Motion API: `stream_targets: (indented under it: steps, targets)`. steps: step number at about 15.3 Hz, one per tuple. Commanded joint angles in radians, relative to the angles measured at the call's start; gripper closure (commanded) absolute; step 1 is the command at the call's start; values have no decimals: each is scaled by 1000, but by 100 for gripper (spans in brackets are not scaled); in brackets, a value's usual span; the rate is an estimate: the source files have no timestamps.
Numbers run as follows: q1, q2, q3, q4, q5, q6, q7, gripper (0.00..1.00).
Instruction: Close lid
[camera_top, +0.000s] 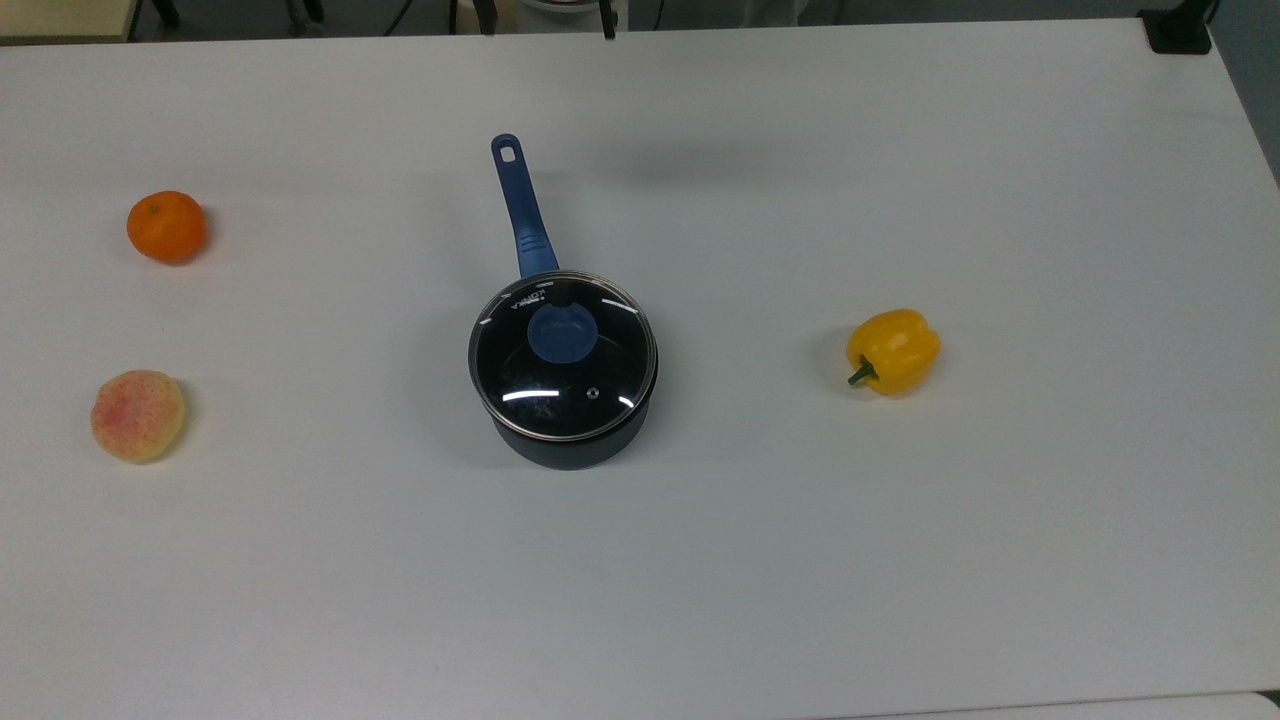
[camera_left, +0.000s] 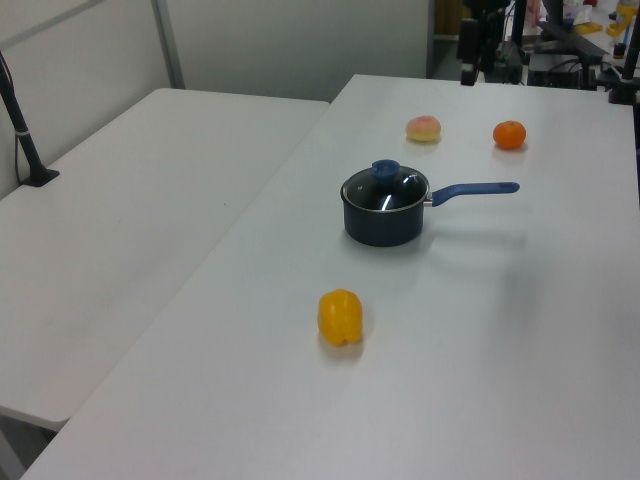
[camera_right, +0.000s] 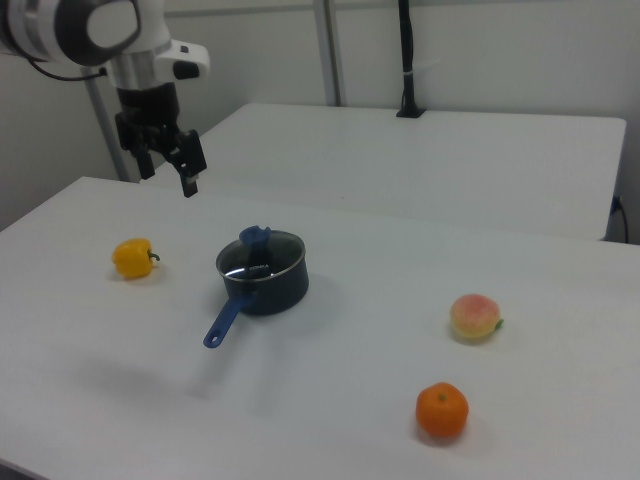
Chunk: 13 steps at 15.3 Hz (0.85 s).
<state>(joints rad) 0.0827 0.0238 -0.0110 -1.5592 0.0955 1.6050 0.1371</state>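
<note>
Hanging spread and empty — tool (camera_right: 168, 170) well above the lid (camera_right: 262, 255).

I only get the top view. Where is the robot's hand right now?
Observer: In the right view, the gripper hangs high above the table, off to the right view's left of the saucepan.
Operator: Is it holding something?
Observer: No. Its fingers are spread open with nothing between them.
Operator: Is the lid on straight or tipped?
Observer: From the side, in the left view, the lid sits level on the saucepan's rim.
</note>
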Motion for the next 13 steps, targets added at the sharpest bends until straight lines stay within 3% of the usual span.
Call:
stream_targets:
  steps: [1, 6, 13]
  targets:
    - [52, -73, -35, -91, -22, 9, -8, 0]
    - [92, -61, -83, -116, -49, 133, -163, 0]
    - [92, -64, -83, -124, -56, 161, -163, 0]
